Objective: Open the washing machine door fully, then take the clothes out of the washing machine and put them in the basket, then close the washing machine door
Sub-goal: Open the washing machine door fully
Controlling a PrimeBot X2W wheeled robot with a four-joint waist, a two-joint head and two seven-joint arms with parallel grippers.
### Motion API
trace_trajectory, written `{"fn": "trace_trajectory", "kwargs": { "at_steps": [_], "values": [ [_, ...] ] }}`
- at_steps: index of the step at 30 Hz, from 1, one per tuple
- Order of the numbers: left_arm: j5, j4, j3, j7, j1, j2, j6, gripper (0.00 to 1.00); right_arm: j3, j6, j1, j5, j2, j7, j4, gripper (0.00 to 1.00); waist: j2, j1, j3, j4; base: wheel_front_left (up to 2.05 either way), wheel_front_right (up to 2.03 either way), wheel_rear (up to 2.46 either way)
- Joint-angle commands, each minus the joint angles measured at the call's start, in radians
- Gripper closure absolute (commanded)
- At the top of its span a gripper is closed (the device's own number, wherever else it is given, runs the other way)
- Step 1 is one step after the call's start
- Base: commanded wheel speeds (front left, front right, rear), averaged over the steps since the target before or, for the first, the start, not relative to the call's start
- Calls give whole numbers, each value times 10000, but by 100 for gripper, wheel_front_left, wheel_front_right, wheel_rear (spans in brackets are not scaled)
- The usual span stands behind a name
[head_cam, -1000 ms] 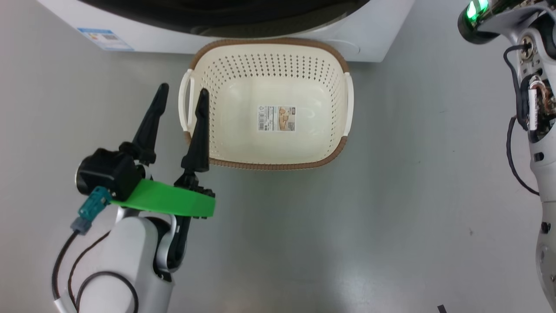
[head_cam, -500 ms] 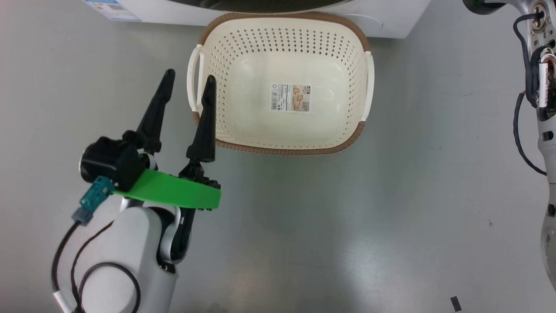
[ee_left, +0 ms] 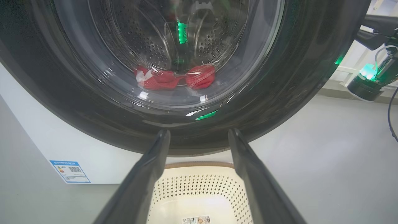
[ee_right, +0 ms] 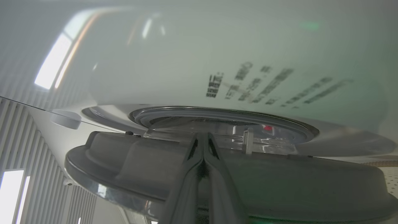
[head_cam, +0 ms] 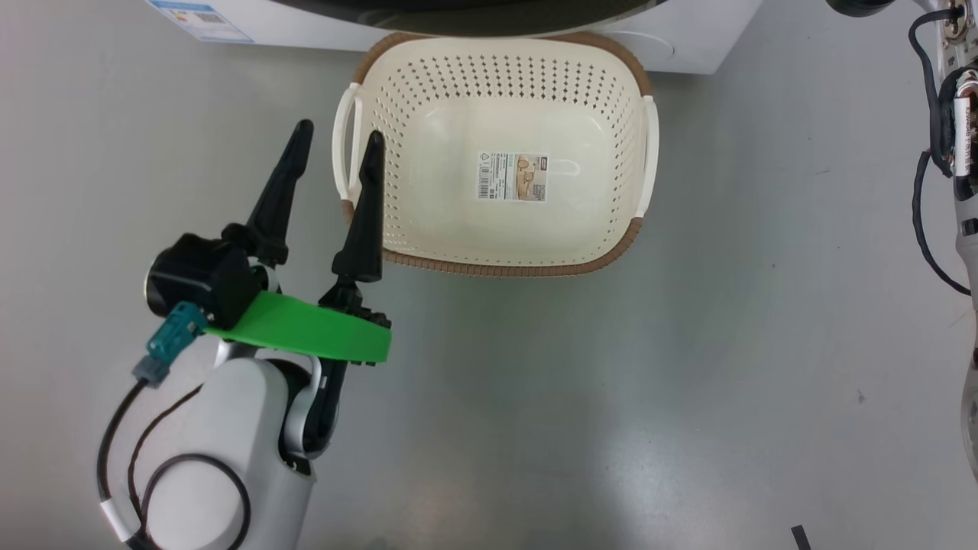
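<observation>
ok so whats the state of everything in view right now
washing machine door, ajar, not fully open
clothes, inside the washing machine, behind the door glass
basket, upright, empty
left gripper, open, empty
right gripper, shut, against the door's inner side

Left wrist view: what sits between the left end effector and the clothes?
The washing machine door: its clear glass centre covers the red clothes, ahead of the open left end effector.

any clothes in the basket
No, the basket holds just its sticker; the red clothes lie inside the washer.
</observation>
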Motion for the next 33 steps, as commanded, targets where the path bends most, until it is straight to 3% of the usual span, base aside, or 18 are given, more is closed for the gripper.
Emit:
{"fn": "trace_trajectory", "kwargs": {
  "at_steps": [1,33],
  "values": [
    [-49,-168,255,-78,-38,274,2,0,235,10,-93,-163,364,198,-261,100,0,0,-41,-29,0,0,0],
    [18,318,623,-78,657,273,78,0,729,10,1576,-611,618,1167,-209,100,0,0,-1606,-392,0,0,0]
  ]
}}
